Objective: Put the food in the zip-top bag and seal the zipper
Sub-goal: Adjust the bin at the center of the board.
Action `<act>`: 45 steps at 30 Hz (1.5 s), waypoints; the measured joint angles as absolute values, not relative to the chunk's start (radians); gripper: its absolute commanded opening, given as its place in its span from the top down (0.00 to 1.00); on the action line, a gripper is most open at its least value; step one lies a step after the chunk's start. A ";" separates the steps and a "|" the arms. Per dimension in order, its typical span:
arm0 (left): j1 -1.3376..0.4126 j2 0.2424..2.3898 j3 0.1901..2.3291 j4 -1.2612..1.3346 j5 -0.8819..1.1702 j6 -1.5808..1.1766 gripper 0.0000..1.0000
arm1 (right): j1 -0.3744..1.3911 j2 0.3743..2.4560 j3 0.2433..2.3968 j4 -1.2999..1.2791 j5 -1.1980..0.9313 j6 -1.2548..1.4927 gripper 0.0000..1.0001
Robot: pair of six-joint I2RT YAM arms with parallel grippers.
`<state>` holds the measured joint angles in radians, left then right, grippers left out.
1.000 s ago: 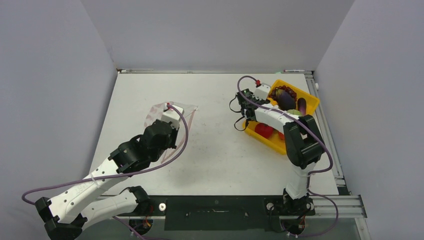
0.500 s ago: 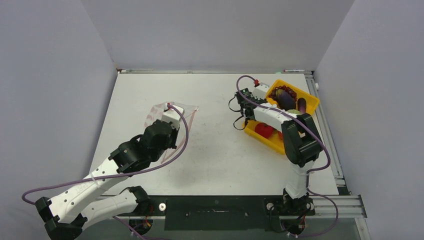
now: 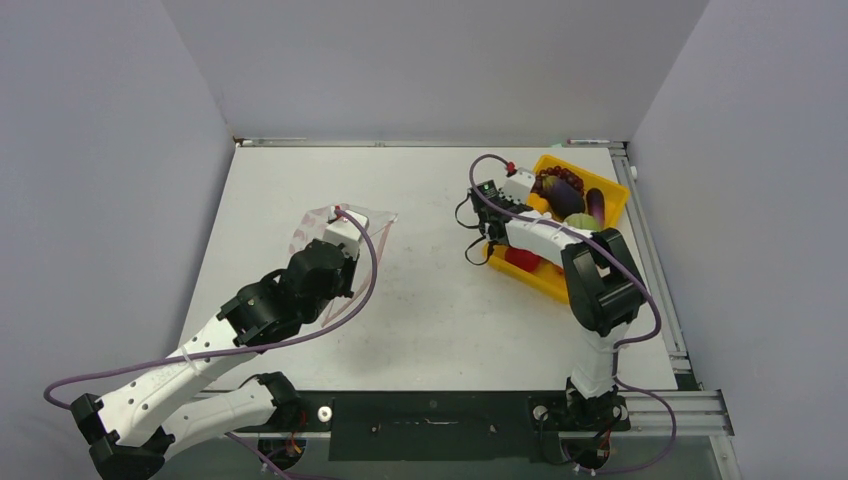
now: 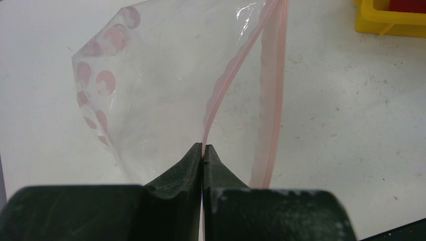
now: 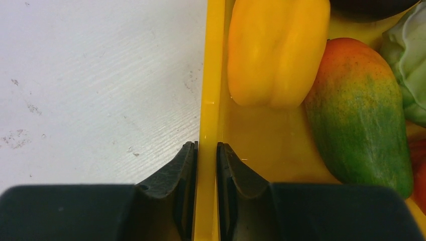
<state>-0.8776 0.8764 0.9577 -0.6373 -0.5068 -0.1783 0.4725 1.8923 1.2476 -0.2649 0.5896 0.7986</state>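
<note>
Top external view: two robot arms work at opposite sides of a white table point(image 3: 430, 260). The left arm reaches over a clear floppy plastic zip-top bag with pink dots point(image 3: 378, 222). The right arm is bent over a yellow rectangular plastic tray point(image 3: 540, 282) near the table's right edge, well apart from the bag.

All of the toy food sits in the tray. From above, a dark red grape bunch point(image 3: 558, 181) lies at the far end beside a purple eggplant point(image 3: 594, 205).

The right wrist view shows a yellow bell pepper point(image 5: 276, 50) against the tray's wall. An orange-and-green mango point(image 5: 361, 110) touches the pepper, a pale green leafy piece point(image 5: 409, 75) lies at the right edge, and a red piece point(image 5: 417, 165) is partly cut off in the corner.

The right gripper point(image 5: 206, 145) is clamped on the tray's upright wall, with one finger outside over the table and the other inside the tray.

In the left wrist view, the left gripper point(image 4: 203, 146) is pressed tight on the thin pink-red zipper strip point(image 4: 273, 90), pinching the near lip. This holds the bag's mouth parted, and the table shows through the clear film.
</note>
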 measured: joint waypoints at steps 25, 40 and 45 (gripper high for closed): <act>-0.878 0.883 0.958 -0.638 -0.508 -0.178 1.00 | 0.722 1.607 0.896 -0.142 0.477 0.684 0.95; -0.878 0.885 0.958 -0.638 -0.512 -0.178 1.00 | 0.909 1.574 0.854 -0.104 0.421 0.658 0.95; -0.878 0.885 0.958 -0.638 -0.512 -0.178 1.00 | 0.917 1.574 0.854 -0.105 0.429 0.664 0.95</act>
